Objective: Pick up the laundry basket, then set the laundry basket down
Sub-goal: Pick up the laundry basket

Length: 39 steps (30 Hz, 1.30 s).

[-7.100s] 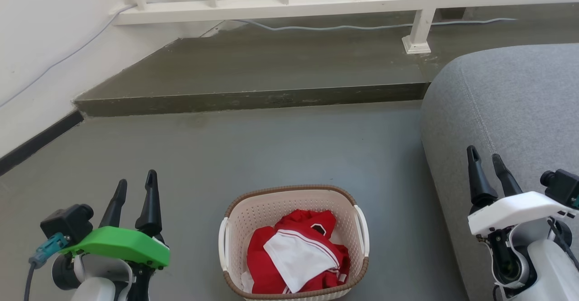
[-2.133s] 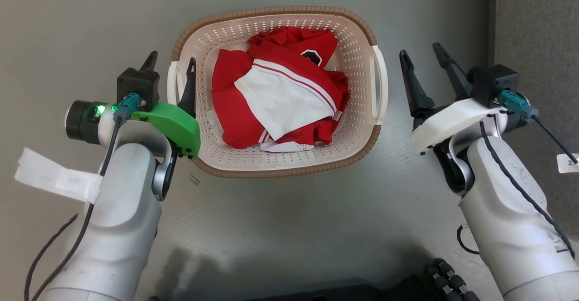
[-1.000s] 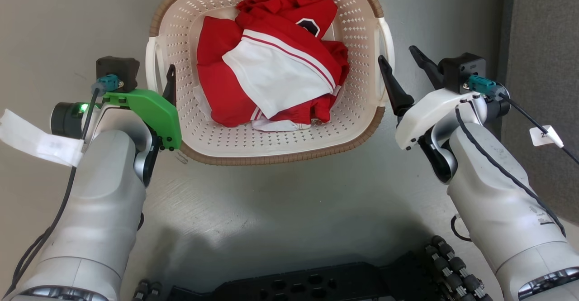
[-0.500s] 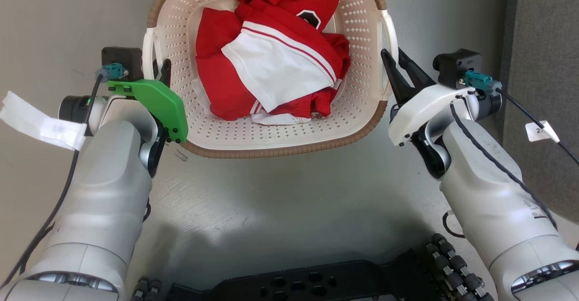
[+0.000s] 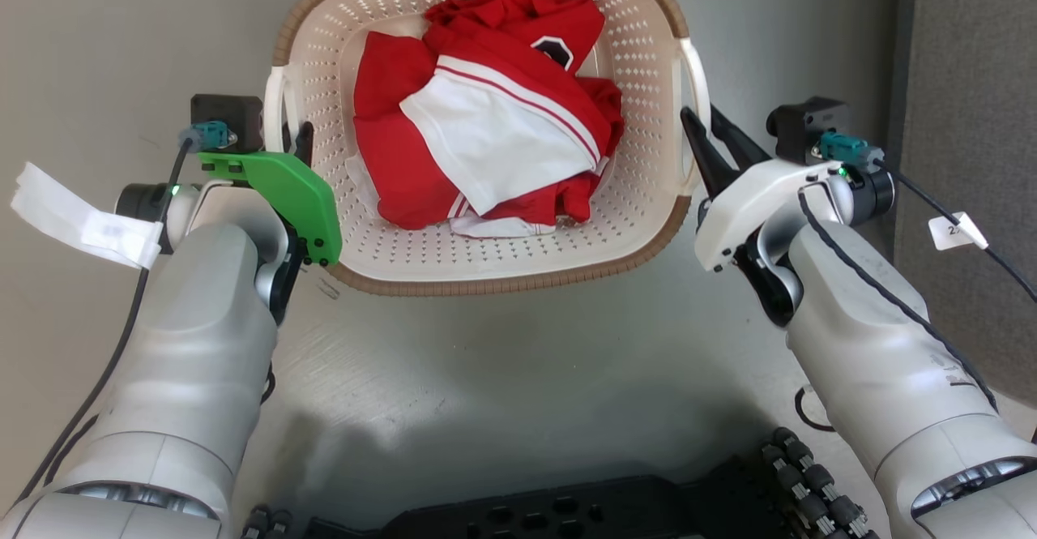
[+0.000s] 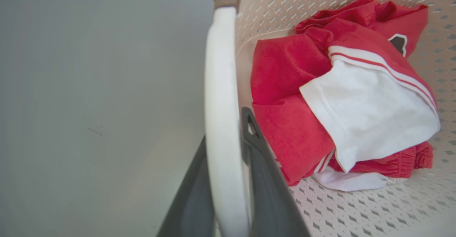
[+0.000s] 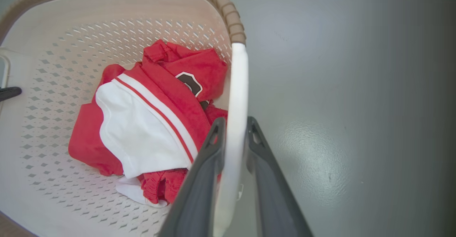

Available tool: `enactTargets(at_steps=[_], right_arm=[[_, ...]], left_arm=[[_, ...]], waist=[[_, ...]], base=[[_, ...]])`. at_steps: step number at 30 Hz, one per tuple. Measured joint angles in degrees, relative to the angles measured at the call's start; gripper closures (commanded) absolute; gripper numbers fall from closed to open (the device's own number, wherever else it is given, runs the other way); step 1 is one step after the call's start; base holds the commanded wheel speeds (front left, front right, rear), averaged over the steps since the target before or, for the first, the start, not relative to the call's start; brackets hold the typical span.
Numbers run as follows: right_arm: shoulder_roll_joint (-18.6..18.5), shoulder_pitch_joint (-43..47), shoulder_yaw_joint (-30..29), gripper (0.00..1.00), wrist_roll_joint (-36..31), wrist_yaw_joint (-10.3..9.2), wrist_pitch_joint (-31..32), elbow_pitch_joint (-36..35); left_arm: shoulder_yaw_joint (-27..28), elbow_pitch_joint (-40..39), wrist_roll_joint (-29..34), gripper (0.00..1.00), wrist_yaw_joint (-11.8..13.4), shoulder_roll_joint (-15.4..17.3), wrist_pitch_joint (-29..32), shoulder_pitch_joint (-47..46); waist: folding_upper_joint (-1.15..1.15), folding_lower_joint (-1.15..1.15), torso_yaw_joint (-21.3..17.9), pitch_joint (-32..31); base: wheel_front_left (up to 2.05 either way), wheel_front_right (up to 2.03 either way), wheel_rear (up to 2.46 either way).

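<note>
Held the laundry basket (image 5: 454, 249) by its two white handles, over the grey floor (image 5: 518, 361); raised clear or not yet, impossible to tell. Clamped narrow on the basket's left handle (image 6: 221, 69) with the left gripper (image 6: 228, 133), jaws astride it. Pinched the right handle (image 7: 238, 80) likewise with the right gripper (image 7: 235, 121). Kept, inside the basket, crumpled red and white clothes (image 5: 486, 117). Judged as the pick-up step: next, probably an even, level raise with both arms, then a gentle lowering.

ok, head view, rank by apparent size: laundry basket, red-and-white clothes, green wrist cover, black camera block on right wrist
1. laundry basket
2. red-and-white clothes
3. green wrist cover
4. black camera block
Gaps are clear, no ties.
</note>
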Motion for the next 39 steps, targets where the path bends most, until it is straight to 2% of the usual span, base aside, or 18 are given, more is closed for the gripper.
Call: enactTargets(at_steps=[13, 27, 39], right_arm=[[0.4, 0.3, 1.9, 1.0, 2.0, 0.02, 0.3, 5.2], [1.2, 2.6, 4.8, 1.0, 4.7, 0.29, 0.9, 10.3], [1.4, 5.3, 6.8, 1.0, 8.8, 0.42, 3.4, 11.7]], left_arm=[[-0.4, 3.6, -1.3, 1.0, -0.6, -0.9, 0.6, 0.6], [-0.3, 4.8, -6.5, 1.0, -1.0, -1.3, 2.1, 5.2], [-2.9, 3.1, -12.3, 1.0, -1.2, -1.2, 7.1, 10.5]], waist=[[0.0, 0.0, 0.1, -4.0], [0.0, 0.0, -0.2, -10.3], [0.0, 0.0, -0.7, -16.4]], base=[[0.0, 0.0, 0.0], [0.0, 0.0, 0.0], [0.0, 0.0, 0.0]])
